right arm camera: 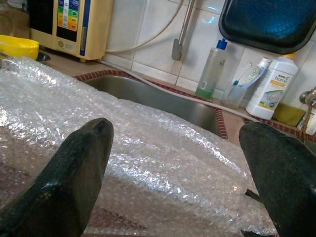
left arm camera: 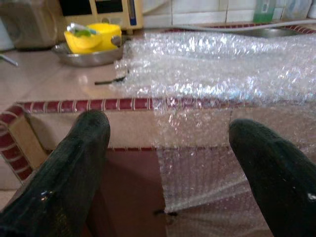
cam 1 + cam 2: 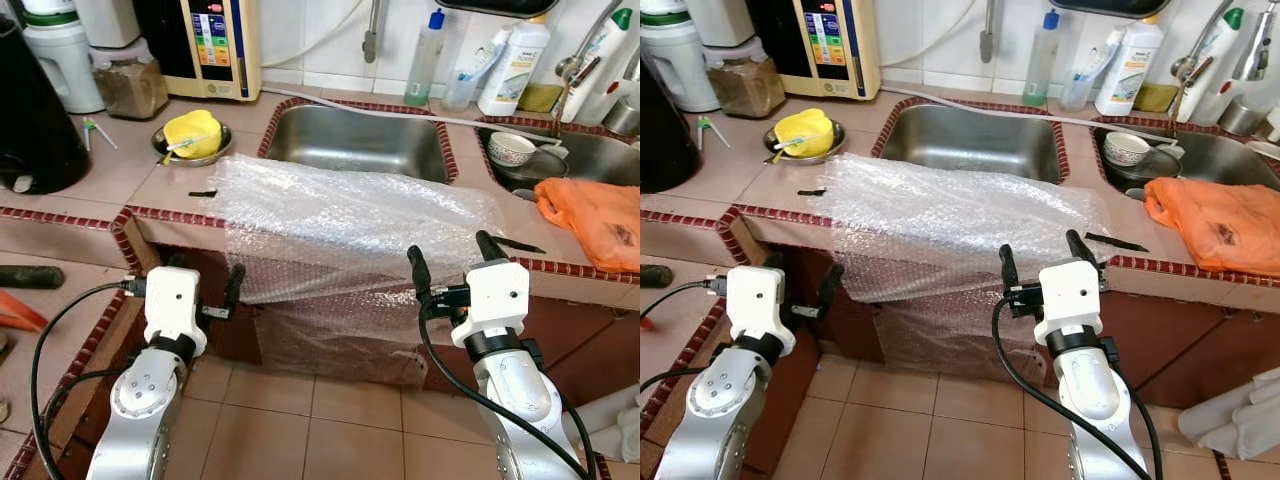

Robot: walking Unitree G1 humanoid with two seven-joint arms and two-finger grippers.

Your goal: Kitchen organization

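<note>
From the head camera, a sheet of bubble wrap point(image 3: 340, 215) lies across the tiled desk point(image 3: 120, 180) and hangs over its front edge, in front of the steel sink point(image 3: 355, 140). The left claw point(image 3: 205, 290) hovers below the desk edge, just left of the hanging wrap, fingers spread and holding nothing. The right claw point(image 3: 450, 262) is raised at the wrap's right end, fingers spread, not pinching it. Beyond the left claw, a metal bowl point(image 3: 165, 150) holds a yellow cup point(image 3: 192, 135). Past the right claw, the second sink point(image 3: 600, 155) holds a patterned bowl point(image 3: 511, 149); an orange bag point(image 3: 595, 220) lies on the desk edge beside it.

In the left wrist view, the two black fingers point(image 2: 74, 168) stand wide apart, with the desk edge and draped bubble wrap point(image 2: 217, 74) ahead; the yellow cup point(image 2: 91, 38) sits in its metal bowl point(image 2: 84, 55) farther off.

In the right wrist view, the fingers point(image 1: 69, 173) are spread over the bubble wrap point(image 1: 148, 158), with the sink point(image 1: 148, 96) behind it and a green bottle point(image 1: 211, 69) and white bottle point(image 1: 271, 86) at the wall.
</note>
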